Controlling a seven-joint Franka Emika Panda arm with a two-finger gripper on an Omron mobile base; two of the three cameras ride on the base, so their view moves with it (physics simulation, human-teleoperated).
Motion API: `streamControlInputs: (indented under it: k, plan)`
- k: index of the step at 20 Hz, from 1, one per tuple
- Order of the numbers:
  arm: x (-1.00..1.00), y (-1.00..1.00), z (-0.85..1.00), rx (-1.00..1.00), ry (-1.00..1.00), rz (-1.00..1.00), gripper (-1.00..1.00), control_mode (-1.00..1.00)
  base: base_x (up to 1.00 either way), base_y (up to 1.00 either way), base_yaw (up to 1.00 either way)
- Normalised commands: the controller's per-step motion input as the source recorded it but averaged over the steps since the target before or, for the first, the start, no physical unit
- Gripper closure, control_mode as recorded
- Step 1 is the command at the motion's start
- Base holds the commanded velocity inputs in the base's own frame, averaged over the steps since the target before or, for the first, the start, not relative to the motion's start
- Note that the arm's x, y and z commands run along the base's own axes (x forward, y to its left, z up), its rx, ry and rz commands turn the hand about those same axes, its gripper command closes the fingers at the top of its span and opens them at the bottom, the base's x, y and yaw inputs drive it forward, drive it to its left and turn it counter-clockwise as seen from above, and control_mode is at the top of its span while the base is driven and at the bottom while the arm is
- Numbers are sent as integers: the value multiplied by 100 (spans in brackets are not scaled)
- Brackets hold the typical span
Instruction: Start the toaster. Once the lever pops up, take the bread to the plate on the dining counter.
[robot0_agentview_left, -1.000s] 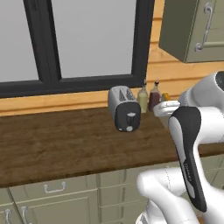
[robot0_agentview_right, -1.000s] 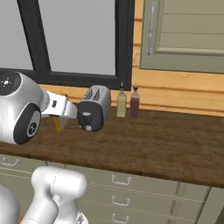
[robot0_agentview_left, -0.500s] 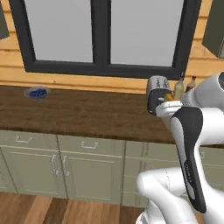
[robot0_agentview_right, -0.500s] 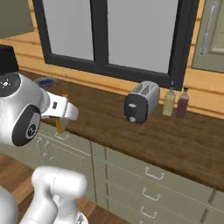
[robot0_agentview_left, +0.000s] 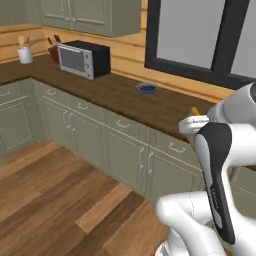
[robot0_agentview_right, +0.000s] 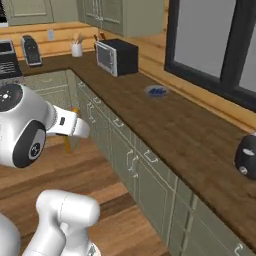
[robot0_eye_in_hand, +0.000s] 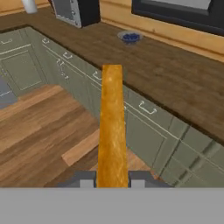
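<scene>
A long wood worktop over grey-green cabinets runs along the wall under the window. The toaster stands on it at the right edge of the right base view. Far along it sit a black microwave and a small blue bowl. The gripper is closed tight on the bread, pinched edge-on between both fingers above the wood floor.

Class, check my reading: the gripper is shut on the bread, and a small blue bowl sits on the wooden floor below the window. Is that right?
Not quite. The gripper is shut on the bread, but the small blue bowl sits on the wood worktop, not the floor, as the hand view shows.
</scene>
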Motion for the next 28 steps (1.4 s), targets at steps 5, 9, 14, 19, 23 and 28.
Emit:
streamControlInputs:
  k: [5,9,14,19,23,28]
  plan:
    - [0,0,0,0,0,0,100,100,-3,32,87]
    - [0,0,0,0,0,0,100,100,0,29,87]
    - [0,0,0,0,0,0,100,100,0,11,91]
    - [0,0,0,0,0,0,100,100,-4,3,94]
    - [0,0,0,0,0,0,100,100,-2,1,96]
    - [0,0,0,0,0,0,100,100,0,3,93]
